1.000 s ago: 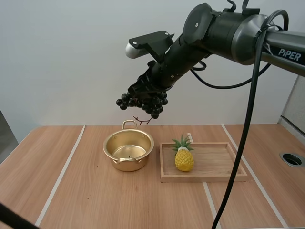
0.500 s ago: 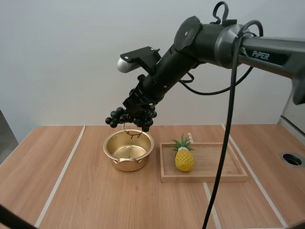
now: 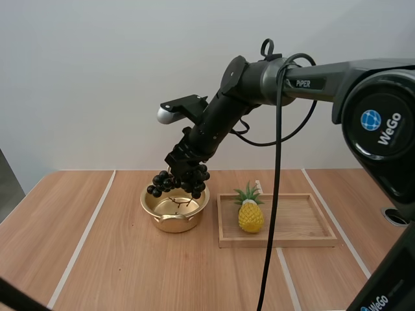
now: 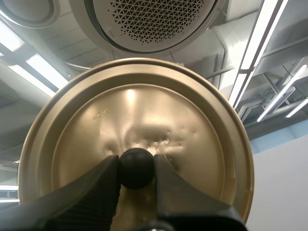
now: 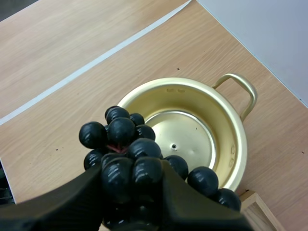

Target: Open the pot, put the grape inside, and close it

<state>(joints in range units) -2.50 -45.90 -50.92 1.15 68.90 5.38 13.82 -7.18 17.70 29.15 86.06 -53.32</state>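
Observation:
A gold pot (image 3: 175,205) stands open on the table, left of the wooden tray. My right gripper (image 3: 183,170) is shut on a bunch of dark grapes (image 3: 178,181) that hangs just above the pot's mouth. From the right wrist the grapes (image 5: 134,159) sit pinched between the fingers (image 5: 77,192), over the pot (image 5: 192,132), whose bare bottom shows. My left gripper (image 4: 137,168) is shut on the black knob (image 4: 136,167) of the gold lid (image 4: 137,120), held up in the air.
A wooden tray (image 3: 285,238) lies to the right of the pot with a toy pineapple (image 3: 250,210) standing at its left end. A tray corner (image 5: 255,202) shows beside the pot in the right wrist view. A round hole (image 3: 397,216) sits at the table's right edge.
My right arm has come down and to the left with the grapes, from high above the table to just over the pot's mouth.

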